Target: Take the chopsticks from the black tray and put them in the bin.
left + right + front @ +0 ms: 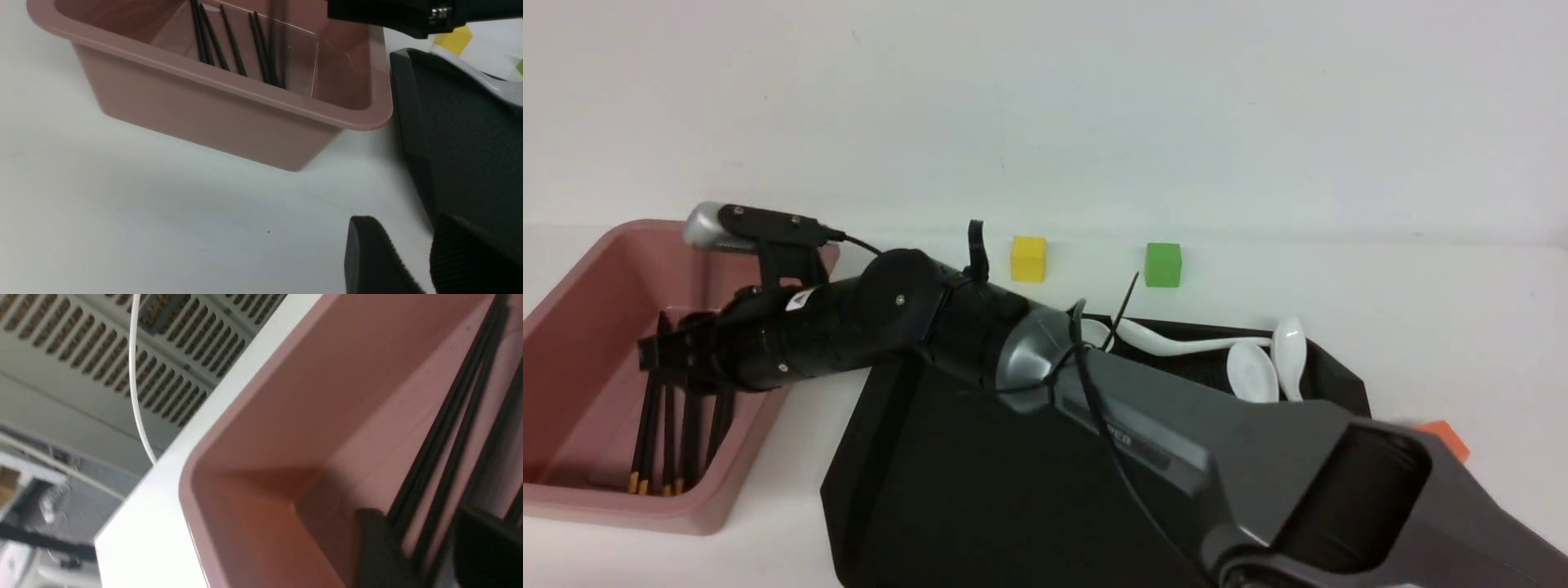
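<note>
We see our right gripper (421, 535) spread open just above the chopsticks (669, 441), which lie in the pink bin (572, 343) pointing away from us, gold tips nearest, none showing on the tray (947, 506).

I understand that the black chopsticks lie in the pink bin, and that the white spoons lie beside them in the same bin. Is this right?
Not quite. The chopsticks do lie in the pink bin, but the white spoons are not beside them. They lie at the far end of the black tray. The front view shows this.
</note>
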`<control>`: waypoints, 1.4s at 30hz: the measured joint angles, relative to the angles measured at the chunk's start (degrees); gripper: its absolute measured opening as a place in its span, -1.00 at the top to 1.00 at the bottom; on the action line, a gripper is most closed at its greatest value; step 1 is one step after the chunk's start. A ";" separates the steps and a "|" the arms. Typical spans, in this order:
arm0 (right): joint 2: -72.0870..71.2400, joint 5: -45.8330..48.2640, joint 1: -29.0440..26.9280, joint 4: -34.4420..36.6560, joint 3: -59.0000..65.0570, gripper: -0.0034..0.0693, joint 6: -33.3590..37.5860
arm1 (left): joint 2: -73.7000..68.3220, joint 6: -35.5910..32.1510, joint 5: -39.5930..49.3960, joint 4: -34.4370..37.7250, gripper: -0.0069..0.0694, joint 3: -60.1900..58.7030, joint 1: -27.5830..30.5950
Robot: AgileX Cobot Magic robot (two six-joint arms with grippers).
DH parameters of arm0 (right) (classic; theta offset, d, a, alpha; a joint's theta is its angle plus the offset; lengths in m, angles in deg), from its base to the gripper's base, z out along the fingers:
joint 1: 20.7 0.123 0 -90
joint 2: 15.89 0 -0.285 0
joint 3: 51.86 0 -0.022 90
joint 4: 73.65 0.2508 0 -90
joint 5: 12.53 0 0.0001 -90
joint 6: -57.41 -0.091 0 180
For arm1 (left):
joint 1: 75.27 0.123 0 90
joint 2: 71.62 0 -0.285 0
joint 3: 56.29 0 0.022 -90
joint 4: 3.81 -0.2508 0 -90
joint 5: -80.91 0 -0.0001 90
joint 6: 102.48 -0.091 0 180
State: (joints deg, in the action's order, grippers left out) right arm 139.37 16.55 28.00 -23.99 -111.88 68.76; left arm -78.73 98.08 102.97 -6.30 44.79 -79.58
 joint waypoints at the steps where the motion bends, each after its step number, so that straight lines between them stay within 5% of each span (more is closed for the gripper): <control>1: -0.54 2.00 -0.05 -1.50 0.00 0.00 0.00 | 0.00 0.00 0.00 0.00 0.19 0.00 0.00; 6: -6.28 13.29 -0.23 -10.56 0.00 0.18 -0.49 | 0.00 0.00 0.00 0.00 0.19 0.00 0.00; 13: -24.41 39.24 -1.39 -27.74 -0.32 0.92 -1.53 | 0.00 0.00 0.00 0.00 0.19 0.00 0.00; 21: -45.29 43.24 -1.45 -46.72 3.00 0.94 -8.59 | 0.00 0.00 0.00 0.00 0.19 0.00 0.00; 26: -61.25 43.56 -1.65 -52.03 13.60 0.94 -11.35 | 0.00 0.00 0.00 0.00 0.19 0.00 0.00; 33: -87.17 40.31 -1.65 -52.27 43.64 0.92 -12.91 | 0.00 0.00 0.00 0.00 0.19 0.00 0.00; 42: -111.71 3.62 -1.65 -52.07 92.29 0.91 -20.83 | 0.00 0.00 0.00 0.00 0.19 0.00 0.00</control>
State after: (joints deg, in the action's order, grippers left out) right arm 27.65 20.17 26.35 -76.05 -19.59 47.93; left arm -78.73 98.08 102.97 -6.30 44.79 -79.58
